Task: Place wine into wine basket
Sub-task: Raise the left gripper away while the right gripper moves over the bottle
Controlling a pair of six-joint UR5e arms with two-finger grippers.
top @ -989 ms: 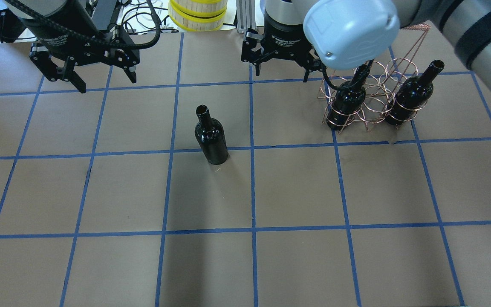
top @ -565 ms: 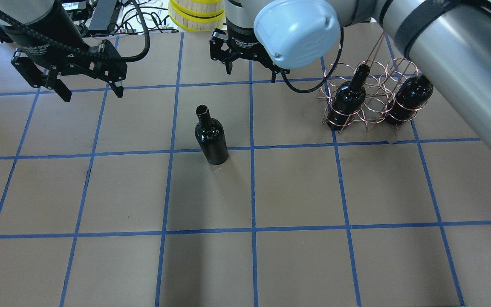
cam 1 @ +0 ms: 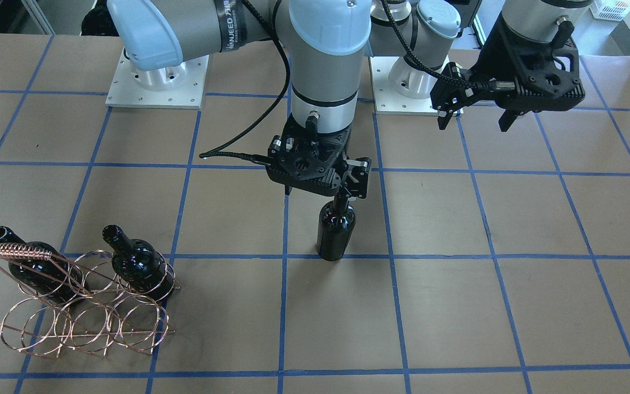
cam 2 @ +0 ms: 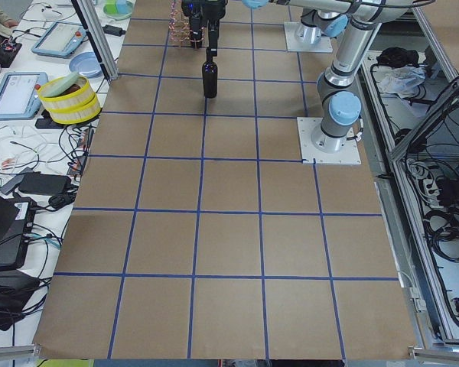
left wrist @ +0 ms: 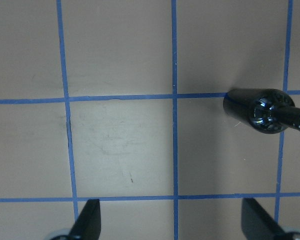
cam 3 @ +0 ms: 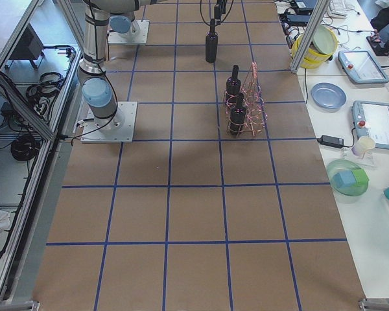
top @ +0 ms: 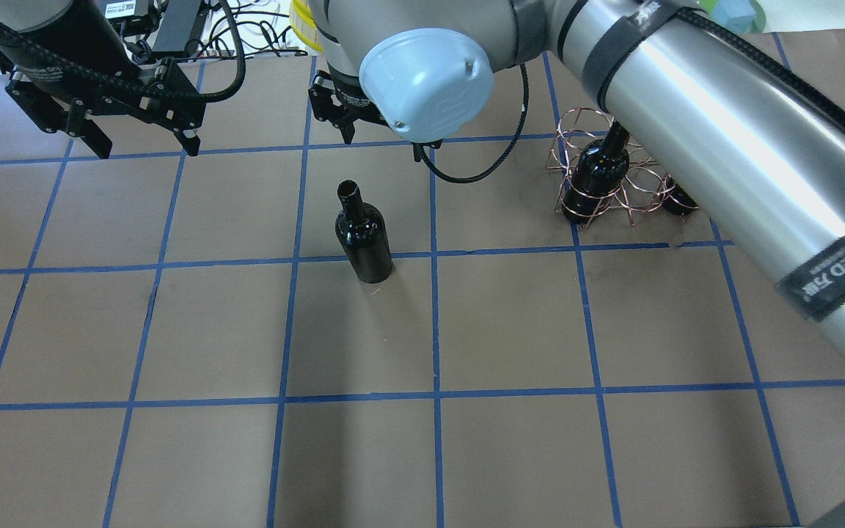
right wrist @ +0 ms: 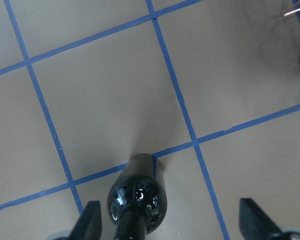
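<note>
The desk (top: 510,330) is a long brown surface divided into squares by blue tape lines. The right arm (top: 723,161) sweeps in from the robot's right and reaches across toward the middle of the desk, covering part of the rack in the overhead view. The left arm (top: 48,37) hangs over the squares to the robot's left of the middle.

The wine basket (cam 1: 85,309), a copper wire rack with a coil-wrapped handle, stands to the robot's right of the desk's middle. It is nearer the long edge away from the robot than the edge by the arm bases. Two dark bottles stand neck-up in it, apart from each other. One (cam 1: 140,268) is at the end toward the desk's middle and one (cam 1: 33,271) at the end toward the desk's right end.

The wine (top: 364,238) for the task stands upright on the desk near its middle, about halfway between the two long edges. Its foot is on a tape line, and it is well apart from the basket.

The right pincer (right wrist: 171,220) is over this bottle with its fingers spread wide. In its wrist view the neck rises between them, just beside one finger (right wrist: 87,222). A narrow gap shows there, so nothing is gripped. The left pincer (cam 1: 473,125) hovers above the desk, its fingers also wide apart and holding nothing. Its wrist view shows the bottle off to one side.
</note>
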